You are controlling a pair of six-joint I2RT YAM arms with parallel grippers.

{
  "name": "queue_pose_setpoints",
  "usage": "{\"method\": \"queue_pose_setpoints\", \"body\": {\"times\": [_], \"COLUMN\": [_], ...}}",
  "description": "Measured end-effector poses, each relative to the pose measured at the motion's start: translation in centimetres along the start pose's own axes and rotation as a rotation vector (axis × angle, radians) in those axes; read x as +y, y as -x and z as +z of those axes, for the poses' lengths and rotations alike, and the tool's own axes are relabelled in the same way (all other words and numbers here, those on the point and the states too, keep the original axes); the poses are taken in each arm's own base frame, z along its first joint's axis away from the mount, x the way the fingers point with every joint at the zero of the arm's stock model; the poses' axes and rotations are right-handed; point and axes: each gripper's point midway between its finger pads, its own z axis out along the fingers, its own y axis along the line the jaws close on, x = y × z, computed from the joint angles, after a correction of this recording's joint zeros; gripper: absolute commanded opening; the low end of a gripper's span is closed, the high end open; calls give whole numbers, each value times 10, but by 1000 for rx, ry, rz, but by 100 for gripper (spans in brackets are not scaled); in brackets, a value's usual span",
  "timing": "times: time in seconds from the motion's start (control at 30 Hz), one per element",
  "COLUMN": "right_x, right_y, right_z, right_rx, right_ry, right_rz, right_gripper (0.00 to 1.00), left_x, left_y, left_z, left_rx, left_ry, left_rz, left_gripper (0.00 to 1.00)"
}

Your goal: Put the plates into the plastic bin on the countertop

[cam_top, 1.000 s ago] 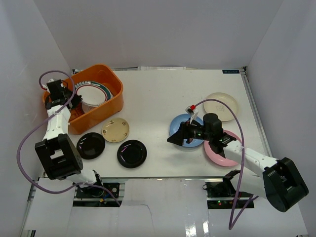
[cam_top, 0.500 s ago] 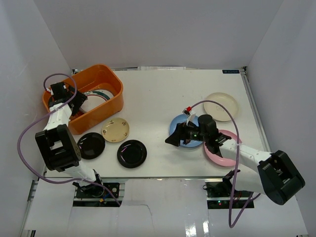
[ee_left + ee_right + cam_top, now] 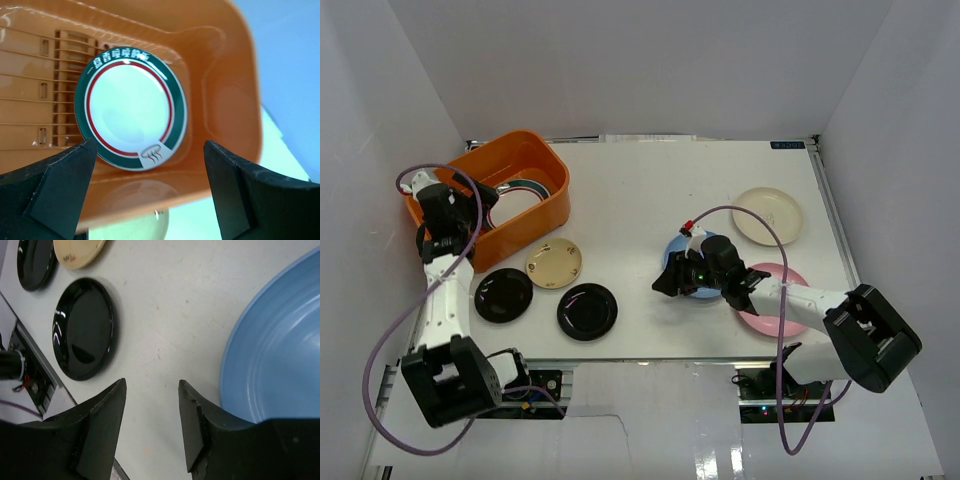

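Note:
The orange plastic bin (image 3: 548,212) stands at the back left of the white countertop (image 3: 630,190). A green-rimmed white plate (image 3: 131,112) lies flat on its slotted bottom. My left gripper (image 3: 150,190) hangs open over the bin's near-left wall (image 3: 235,100), holding nothing. My right gripper (image 3: 151,385) sits low at the left edge of the light blue plate (image 3: 280,365), jaws partly apart with bare table between them; one finger overlaps the plate's rim. A pink plate (image 3: 782,274) lies under the right arm. Farther back is a cream plate (image 3: 768,215).
A tan plate (image 3: 554,263) and two black plates (image 3: 503,294) (image 3: 587,311) lie in front of the bin. White walls close in the left, back and right sides. The table's front edge runs in front of my right gripper (image 3: 665,284).
My left gripper opened, let the green-rimmed plate drop flat into the bin, and drew back toward the near-left. My right gripper sank to the blue plate's left edge and its jaws narrowed.

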Motion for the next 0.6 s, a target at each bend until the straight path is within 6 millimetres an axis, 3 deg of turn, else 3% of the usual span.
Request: {"method": "queue_pose_setpoints", "body": {"times": [0.17, 0.27, 0.33, 0.4, 0.43, 0.53, 0.6], "right_x": [-6, -30, -62, -96, -116, -158, -186], "right_y": [47, 85, 111, 133, 144, 159, 159], "right_z": [-14, -39, -67, -99, -121, -168, -193], "right_rx": [-129, -248, -345, -450, -514, -645, -688], "right_ry": [-102, -195, -287, -395, -463, -643, -751], "right_rz": [-57, -29, 30, 95, 129, 189, 233], "right_gripper": [16, 11, 14, 27, 39, 60, 61], "left_x": [-20, -57, -93, -124, -135, -157, -161], "left_y": [-7, -26, -55, -93, -112, -192, -245], "left_z": [-38, -60, -80, -102, -111, -135, -143], "left_rx": [-67, -52, 7, 94, 141, 326, 437], "left_ry": [-107, -231, -364, -485, -532, -610, -608], "left_rz": [19, 66, 110, 147, 162, 238, 318], "left_gripper": [98, 93, 91, 88, 88, 87, 87]}}
